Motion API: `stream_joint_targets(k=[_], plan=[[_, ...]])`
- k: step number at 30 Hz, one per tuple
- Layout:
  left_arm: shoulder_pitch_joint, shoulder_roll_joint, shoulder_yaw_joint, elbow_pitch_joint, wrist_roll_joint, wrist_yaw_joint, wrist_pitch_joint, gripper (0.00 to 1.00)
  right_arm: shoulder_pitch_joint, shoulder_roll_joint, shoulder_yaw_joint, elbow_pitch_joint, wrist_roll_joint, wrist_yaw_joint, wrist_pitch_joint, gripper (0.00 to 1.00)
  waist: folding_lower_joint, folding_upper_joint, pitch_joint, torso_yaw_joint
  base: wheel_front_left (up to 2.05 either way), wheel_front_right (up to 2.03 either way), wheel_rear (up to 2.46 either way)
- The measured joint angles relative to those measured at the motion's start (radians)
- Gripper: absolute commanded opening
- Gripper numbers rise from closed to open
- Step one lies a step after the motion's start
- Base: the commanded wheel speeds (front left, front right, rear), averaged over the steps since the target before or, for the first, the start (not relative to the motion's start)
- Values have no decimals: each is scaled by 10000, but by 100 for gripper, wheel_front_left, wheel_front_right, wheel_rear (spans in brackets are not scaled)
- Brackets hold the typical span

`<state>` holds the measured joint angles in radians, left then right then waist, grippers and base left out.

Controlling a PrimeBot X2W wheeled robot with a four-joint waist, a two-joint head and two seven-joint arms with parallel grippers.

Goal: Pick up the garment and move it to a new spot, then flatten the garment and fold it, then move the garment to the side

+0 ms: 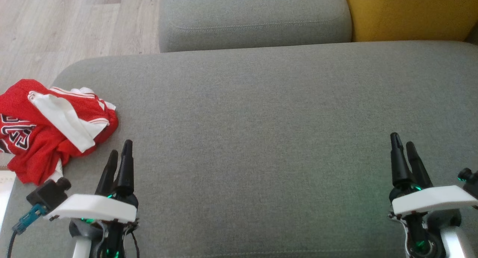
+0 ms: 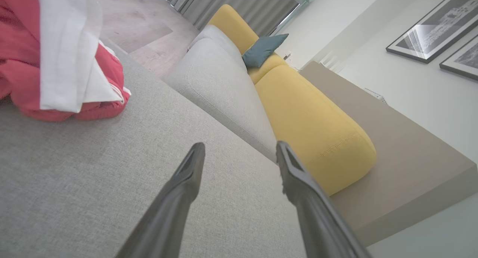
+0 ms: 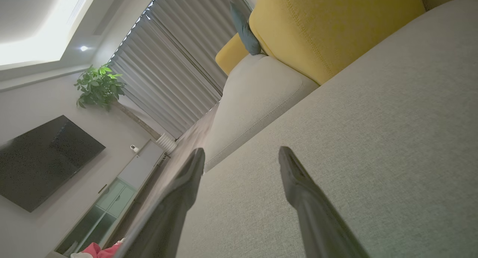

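Observation:
The garment (image 1: 48, 127) is a crumpled red jersey with white panels and black lettering, bunched at the left end of the grey sofa seat (image 1: 261, 138). In the left wrist view the garment (image 2: 56, 60) fills the upper left corner. My left gripper (image 1: 120, 148) hovers just right of and below the heap, open, with nothing between its fingers (image 2: 188, 176). At the lower right of the seat, far from the cloth, my right gripper (image 1: 402, 138) is open and empty too. A red edge of the garment (image 3: 102, 249) peeks in at the bottom left of the right wrist view.
A second grey cushion (image 1: 254, 19) lies beyond the seat, with a yellow cushion (image 1: 410, 13) to its right. Wood floor (image 1: 56, 30) shows at the upper left. A white sheet (image 1: 5, 190) lies at the left edge below the jersey.

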<state>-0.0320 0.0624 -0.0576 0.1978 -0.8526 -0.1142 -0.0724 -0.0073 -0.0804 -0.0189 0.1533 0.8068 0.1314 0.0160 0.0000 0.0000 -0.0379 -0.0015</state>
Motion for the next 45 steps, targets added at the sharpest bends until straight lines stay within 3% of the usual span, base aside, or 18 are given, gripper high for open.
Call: stream_joint_targets(k=[45], plan=[[-2, 142, -399, 493, 5359, 278, -1267, 100, 441, 90, 393, -219, -5425, 0, -527, 100, 0, 0, -149, 27, 0, 0, 0]])
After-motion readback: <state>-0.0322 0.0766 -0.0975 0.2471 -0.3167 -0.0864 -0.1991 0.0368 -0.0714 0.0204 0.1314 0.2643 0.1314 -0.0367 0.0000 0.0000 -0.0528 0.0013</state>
